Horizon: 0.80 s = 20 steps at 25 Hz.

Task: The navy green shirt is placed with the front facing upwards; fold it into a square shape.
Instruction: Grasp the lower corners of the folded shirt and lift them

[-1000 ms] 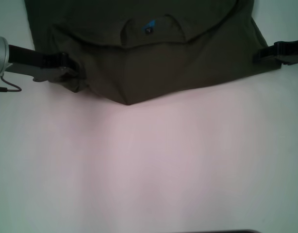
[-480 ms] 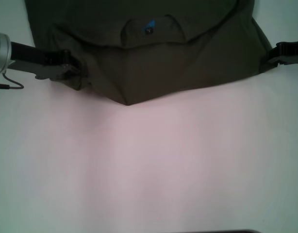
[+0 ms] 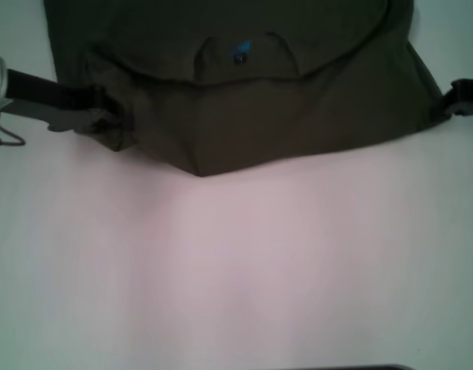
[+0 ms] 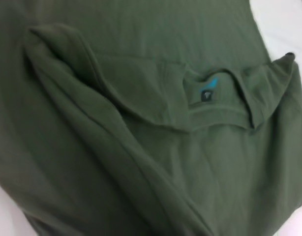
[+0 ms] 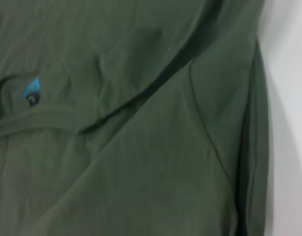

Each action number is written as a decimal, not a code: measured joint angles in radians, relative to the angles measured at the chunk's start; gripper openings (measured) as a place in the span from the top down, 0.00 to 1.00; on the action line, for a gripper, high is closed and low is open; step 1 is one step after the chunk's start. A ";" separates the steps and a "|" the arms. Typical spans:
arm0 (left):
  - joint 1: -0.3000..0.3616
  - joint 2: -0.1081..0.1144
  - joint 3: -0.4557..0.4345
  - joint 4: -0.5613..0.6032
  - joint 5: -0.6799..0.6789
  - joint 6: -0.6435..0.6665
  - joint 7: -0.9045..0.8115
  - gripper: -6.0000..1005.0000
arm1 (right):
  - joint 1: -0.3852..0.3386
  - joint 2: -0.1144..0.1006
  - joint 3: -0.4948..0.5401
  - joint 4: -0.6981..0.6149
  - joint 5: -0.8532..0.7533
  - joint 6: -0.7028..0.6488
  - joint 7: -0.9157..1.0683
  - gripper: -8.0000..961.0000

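Observation:
The navy green shirt (image 3: 259, 116) lies across the far part of the white table (image 3: 236, 270), its near edge dipping to a point in the middle. The collar sits on top with the blue neck label (image 3: 240, 51) showing. My left gripper (image 3: 109, 117) is shut on the shirt's left corner. At the far right, my right gripper (image 3: 449, 104) holds the right corner. The left wrist view is filled with the shirt (image 4: 141, 123), its folds and the label (image 4: 208, 91). In the right wrist view the shirt (image 5: 141, 162) shows a sleeve seam and the label (image 5: 32, 91).
White tabletop stretches from the shirt's near edge toward me. A thin cable (image 3: 5, 140) loops under the left arm at the view's left edge. A dark strip (image 3: 344, 368) runs along the bottom edge of the head view.
The right gripper has moved right toward the frame edge and closed at the shirt's right corner. The left gripper and the shirt's near edge have shifted slightly toward me.

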 joint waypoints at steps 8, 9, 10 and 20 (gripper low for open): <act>0.025 0.041 0.007 0.007 0.008 0.168 0.006 0.90 | -0.046 -0.030 -0.036 -0.062 -0.022 -0.252 -0.003 0.97; 0.032 0.042 0.008 0.003 0.010 0.182 0.006 0.90 | -0.051 -0.026 -0.038 -0.068 -0.034 -0.276 -0.003 0.97; 0.041 0.043 0.008 -0.003 0.012 0.200 0.006 0.90 | -0.056 -0.021 -0.039 -0.076 -0.047 -0.298 -0.003 0.97; 0.110 0.042 0.021 -0.065 0.043 0.367 0.014 0.90 | -0.107 0.047 -0.044 -0.142 -0.085 -0.453 -0.040 0.97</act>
